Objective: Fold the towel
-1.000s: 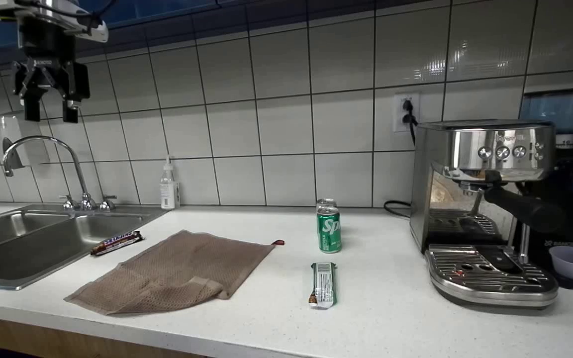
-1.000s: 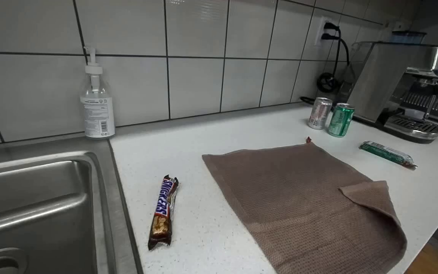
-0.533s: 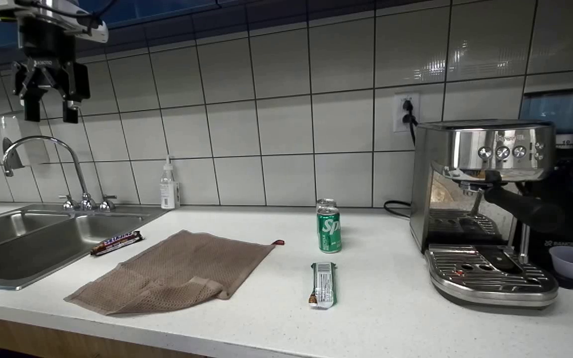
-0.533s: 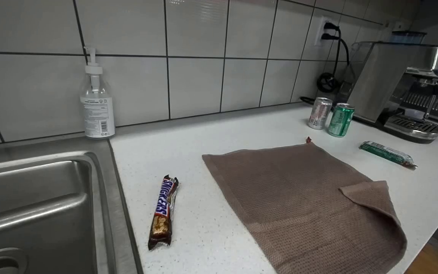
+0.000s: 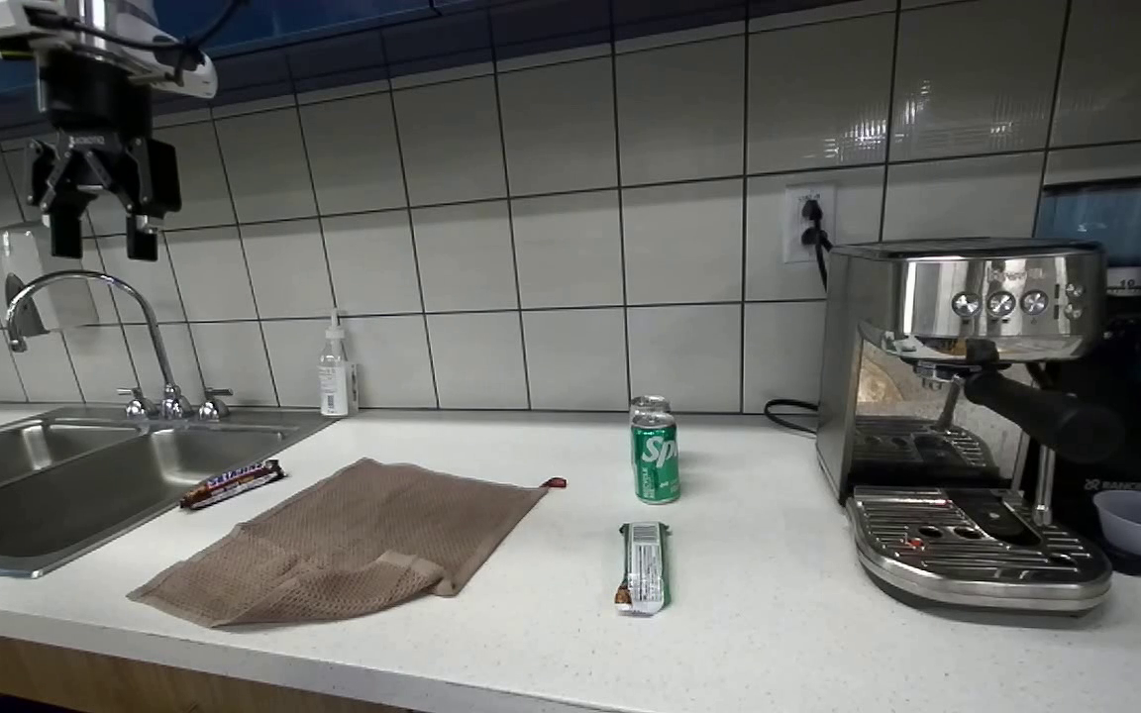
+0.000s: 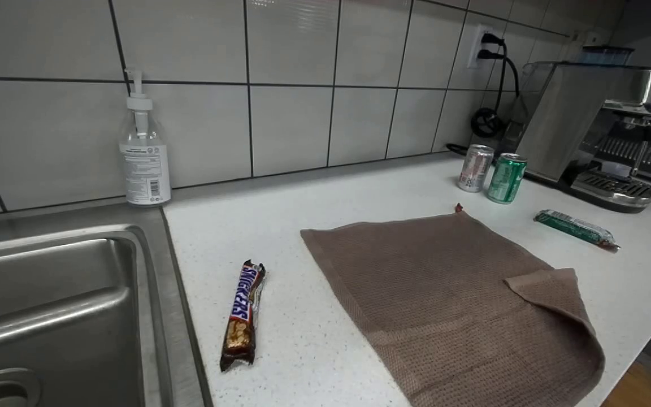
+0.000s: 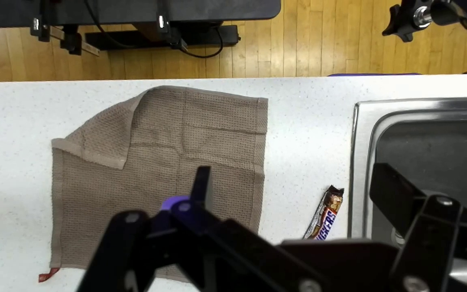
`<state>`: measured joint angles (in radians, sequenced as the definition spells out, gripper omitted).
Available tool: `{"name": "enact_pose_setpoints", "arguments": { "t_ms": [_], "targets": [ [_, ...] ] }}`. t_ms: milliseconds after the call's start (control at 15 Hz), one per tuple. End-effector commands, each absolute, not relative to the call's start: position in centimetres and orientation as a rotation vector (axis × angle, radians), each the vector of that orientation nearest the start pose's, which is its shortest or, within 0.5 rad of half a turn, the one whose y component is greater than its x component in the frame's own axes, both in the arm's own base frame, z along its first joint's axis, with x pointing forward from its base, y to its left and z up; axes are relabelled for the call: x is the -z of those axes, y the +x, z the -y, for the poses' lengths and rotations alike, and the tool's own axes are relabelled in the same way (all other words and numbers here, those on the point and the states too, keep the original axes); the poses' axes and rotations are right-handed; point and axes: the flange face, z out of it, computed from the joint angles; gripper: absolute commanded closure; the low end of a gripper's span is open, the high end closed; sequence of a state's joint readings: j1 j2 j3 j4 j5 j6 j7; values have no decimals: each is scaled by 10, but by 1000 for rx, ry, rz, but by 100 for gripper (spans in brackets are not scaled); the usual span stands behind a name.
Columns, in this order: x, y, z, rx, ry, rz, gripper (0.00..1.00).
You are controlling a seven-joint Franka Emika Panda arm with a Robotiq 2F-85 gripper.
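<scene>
Wrist view: towel on the counter near the sink — roughly square, red tag pointing away from the sink, one corner folded over. Gripper, in an exterior view — jaws wide apart, slightly lower than before.

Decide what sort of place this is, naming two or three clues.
Most likely a kitchen, perhaps an office kitchenette: a metal sink with a curved faucet is set into the white counter, and an espresso machine stands on it.

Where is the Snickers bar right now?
In an exterior view, the Snickers bar lies on the white counter, right of the sink and left of the brown towel, touching neither.
</scene>
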<state>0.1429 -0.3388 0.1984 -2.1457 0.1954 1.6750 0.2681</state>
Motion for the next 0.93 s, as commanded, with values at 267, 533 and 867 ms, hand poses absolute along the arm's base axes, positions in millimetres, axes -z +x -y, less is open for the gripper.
{"name": "enact_pose_setpoints", "arguments": {
  "t_ms": [267, 533, 867],
  "targets": [
    [-501, 381, -164, -192, -3101, -40, 0],
    [-482, 370, -157, -184, -3101, -129, 0],
    [-460, 359, -145, -177, -3103, -254, 0]
  ]
}}
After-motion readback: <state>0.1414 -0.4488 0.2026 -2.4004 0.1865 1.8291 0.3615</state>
